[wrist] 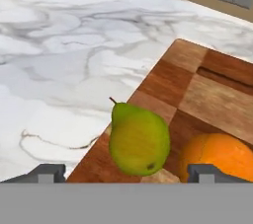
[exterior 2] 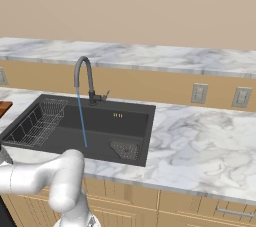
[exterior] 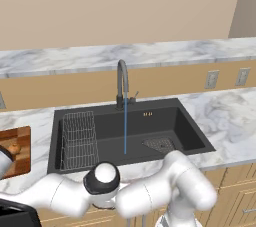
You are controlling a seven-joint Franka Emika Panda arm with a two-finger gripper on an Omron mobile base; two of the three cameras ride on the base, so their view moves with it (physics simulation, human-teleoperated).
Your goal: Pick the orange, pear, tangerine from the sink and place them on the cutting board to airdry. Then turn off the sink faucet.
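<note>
The pear [wrist: 139,139] is lying on the cutting board [wrist: 212,94], close to the board's edge, and an orange fruit [wrist: 217,156] sits just beside it on the same board. I cannot tell if that one is the orange or the tangerine. The hand [wrist: 127,172] is right over the pear with its two tips spread wide, one on each side, and they do not press on the fruit, so it looks like the hand has let go and holds nothing. So two fruits seem to be done. In the left base view the cutting board [exterior: 17,146] lies on the marble desk [exterior: 235,116] just to the left of the sink [exterior: 150,126], and the arm reaches over that way. I can see no fruit in the sink in either base view, just the wire rack [exterior: 78,138] and the drain grate [exterior: 160,144], but the near part of the basin is hidden by the front wall and the arm. So I cannot say where the third fruit is. The sink faucet [exterior: 122,83] is not off yet, because a thin blue line of water [exterior: 125,128] runs down from it into the basin. My guess is that one fruit may still need to go on the board, and the tap must be shut off at the very end.
</note>
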